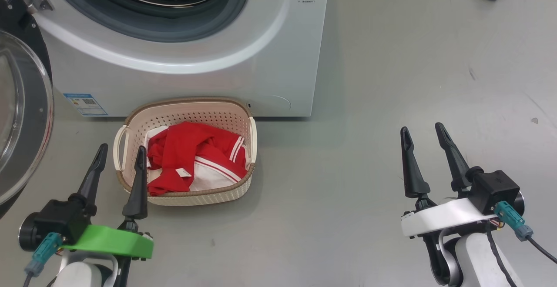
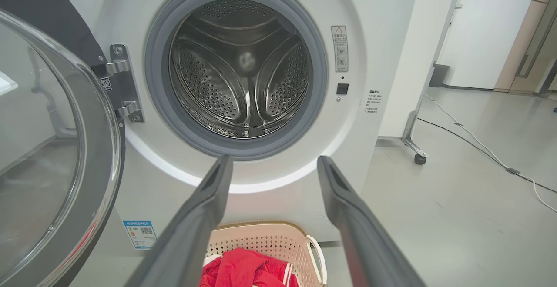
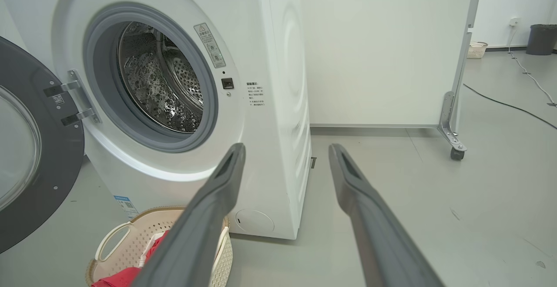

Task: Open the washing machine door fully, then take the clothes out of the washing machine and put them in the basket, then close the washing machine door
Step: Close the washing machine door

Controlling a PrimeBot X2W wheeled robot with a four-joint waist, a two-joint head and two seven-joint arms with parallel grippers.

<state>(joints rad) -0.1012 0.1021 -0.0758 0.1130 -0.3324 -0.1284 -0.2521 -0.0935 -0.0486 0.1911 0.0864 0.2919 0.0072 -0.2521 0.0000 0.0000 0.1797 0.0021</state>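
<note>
The white washing machine [image 1: 278, 52] [image 2: 383, 39] [image 3: 278, 61] stands ahead with its steel drum bare. Its door [image 1: 21, 113] [image 2: 52, 148] [image 3: 30, 156], black-rimmed with a glass bowl, hangs swung wide to the left. On the floor before the machine sits the cream basket [image 1: 187, 108] [image 2: 265, 237] [image 3: 130, 230], and the red and white clothes [image 1: 191, 156] [image 2: 248, 271] [image 3: 117, 278] lie inside it. My left gripper [image 1: 122, 153] [image 2: 272, 161] hovers open at the basket's near left corner, holding nothing. Well right of the basket, my right gripper [image 1: 422, 130] [image 3: 285, 150] is open and empty over bare floor.
Grey floor spreads to the right of the machine. A white partition on castor feet [image 3: 452, 148] [image 2: 415, 152] stands behind the machine's right side, and cables [image 2: 478, 143] trail over the floor beyond it. A dark bin [image 3: 541, 39] stands far back.
</note>
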